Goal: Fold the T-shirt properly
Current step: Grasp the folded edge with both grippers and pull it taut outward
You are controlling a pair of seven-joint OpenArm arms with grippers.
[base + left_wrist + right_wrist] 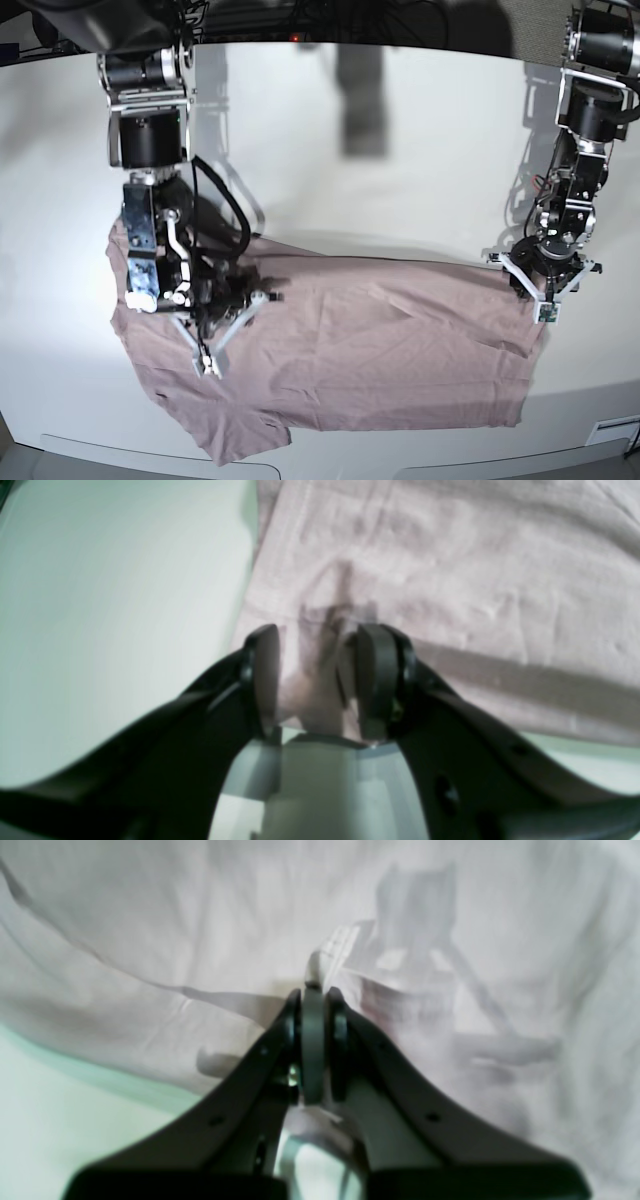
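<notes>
The pink-mauve T-shirt [380, 340] lies spread and wrinkled across the near half of the white table [400, 150]. My right gripper [207, 362] is raised above the shirt's left part. In the right wrist view its jaws [314, 992] are pressed together on a thin raised ridge of the T-shirt [150, 915]. My left gripper [535, 295] sits at the shirt's right edge. In the left wrist view its fingers [317, 635] stand part way apart with a bunched fold of the T-shirt [450, 580] between them.
Both arm bases stand at the table's far corners, with dark cables [330, 20] behind the back edge. Bare white table [100, 605] shows beside the shirt's edge. The table's front rim [330, 470] runs just below the shirt's hem.
</notes>
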